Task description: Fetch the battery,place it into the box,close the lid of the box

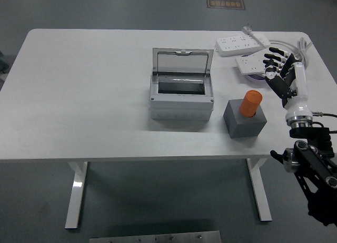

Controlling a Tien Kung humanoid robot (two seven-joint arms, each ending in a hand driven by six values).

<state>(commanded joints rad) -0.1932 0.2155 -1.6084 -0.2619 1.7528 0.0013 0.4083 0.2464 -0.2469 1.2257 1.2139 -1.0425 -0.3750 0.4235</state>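
One orange cylindrical battery [251, 103], seemingly rigid, smooth, is standing at seven o'clock of my empty, spread-fingered right hand [281, 74]; I'm targeting its exposed upper sides.

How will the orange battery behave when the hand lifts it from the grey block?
The orange battery looks rigid and smooth, so it may slip. Standing tilted in the grey block, it could catch on lifting. Being cylindrical, it would probably roll if dropped.

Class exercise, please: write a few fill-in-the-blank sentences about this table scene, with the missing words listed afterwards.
1. The lid of the grey box stands ____.
2. The orange battery stands upright in a ____ block.
3. The right hand holds ____.
4. The power strips are ____ in colour.

Missing words: open; grey; nothing; white
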